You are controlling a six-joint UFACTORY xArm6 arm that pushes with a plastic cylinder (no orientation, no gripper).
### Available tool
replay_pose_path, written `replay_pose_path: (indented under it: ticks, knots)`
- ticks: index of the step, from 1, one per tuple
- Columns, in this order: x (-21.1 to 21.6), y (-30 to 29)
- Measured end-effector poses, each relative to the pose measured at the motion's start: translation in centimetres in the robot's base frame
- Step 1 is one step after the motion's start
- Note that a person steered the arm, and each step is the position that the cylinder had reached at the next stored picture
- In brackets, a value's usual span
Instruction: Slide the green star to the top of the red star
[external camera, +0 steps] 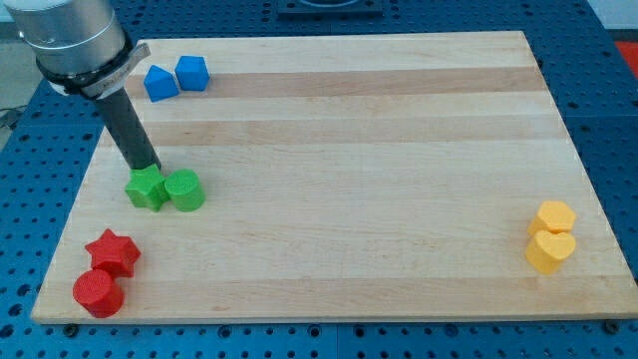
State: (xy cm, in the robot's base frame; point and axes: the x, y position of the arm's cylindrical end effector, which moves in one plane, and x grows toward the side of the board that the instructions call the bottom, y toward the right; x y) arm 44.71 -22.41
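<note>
Red cylinder [98, 293] and red star [113, 252] sit at the board's lower left.
My tip [150, 168], a bare rod with no jaws, touches the green star [147, 188] from above.

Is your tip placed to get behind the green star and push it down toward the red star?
Probably yes: my tip sits at the green star's top edge, with bare board between it and the red star.

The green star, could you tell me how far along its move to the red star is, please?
Done: my tip has reached the green star, at its top edge. In hand: nothing shows pushing. Left: the green star sits well above the red star, beside the green cylinder.
</note>
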Motion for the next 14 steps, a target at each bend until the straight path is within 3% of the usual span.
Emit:
replay_pose_path:
  ticks: [2,5,8,13,14]
  knots:
    - [1.8,0.4]
    - [0.3,4.1]
    - [4.4,5.0]
    - [3.6,6.7]
    - [1.3,6.3]
